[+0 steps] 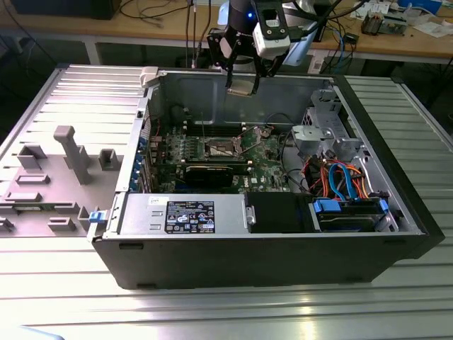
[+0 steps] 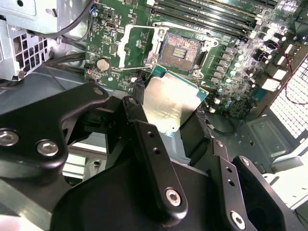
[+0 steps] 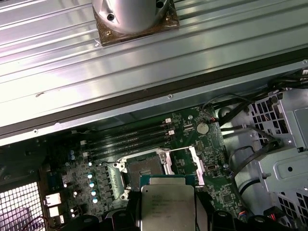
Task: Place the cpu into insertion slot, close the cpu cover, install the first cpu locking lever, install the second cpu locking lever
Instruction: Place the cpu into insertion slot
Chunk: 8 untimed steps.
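1. The gripper (image 1: 241,83) clamps the cpu (image 2: 173,103), a flat square chip with a matte silver-grey metal top and a thin green edge.
2. It hangs over the green motherboard (image 1: 265,152), near the dark-centred, silver-rimmed insertion slot (image 2: 182,52).

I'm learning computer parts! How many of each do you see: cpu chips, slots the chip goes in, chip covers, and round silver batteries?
cpu: 1
insertion slot: 1
cpu cover: 1
round silver battery: 1
Total: 4
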### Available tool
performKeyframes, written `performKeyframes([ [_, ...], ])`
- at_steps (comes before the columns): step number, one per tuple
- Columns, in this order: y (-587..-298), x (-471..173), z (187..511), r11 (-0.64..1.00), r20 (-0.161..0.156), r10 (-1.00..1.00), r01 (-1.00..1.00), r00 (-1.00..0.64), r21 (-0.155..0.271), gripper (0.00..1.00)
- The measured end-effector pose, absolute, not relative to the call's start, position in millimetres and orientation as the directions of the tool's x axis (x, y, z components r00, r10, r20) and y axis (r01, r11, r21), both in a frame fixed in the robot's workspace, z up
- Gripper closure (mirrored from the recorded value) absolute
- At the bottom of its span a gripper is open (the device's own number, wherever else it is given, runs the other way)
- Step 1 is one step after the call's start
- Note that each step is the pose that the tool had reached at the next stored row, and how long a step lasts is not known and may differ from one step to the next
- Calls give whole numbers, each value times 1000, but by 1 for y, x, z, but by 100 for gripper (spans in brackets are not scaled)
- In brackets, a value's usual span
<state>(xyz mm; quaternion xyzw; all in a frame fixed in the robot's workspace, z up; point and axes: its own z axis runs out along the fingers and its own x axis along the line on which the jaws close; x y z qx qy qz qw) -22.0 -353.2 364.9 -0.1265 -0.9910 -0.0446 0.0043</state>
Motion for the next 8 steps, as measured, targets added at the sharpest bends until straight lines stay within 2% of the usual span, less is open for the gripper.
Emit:
performKeyframes([
  [8, -353, -22, 365, 962, 20, 259, 260, -966, 87, 46],
])
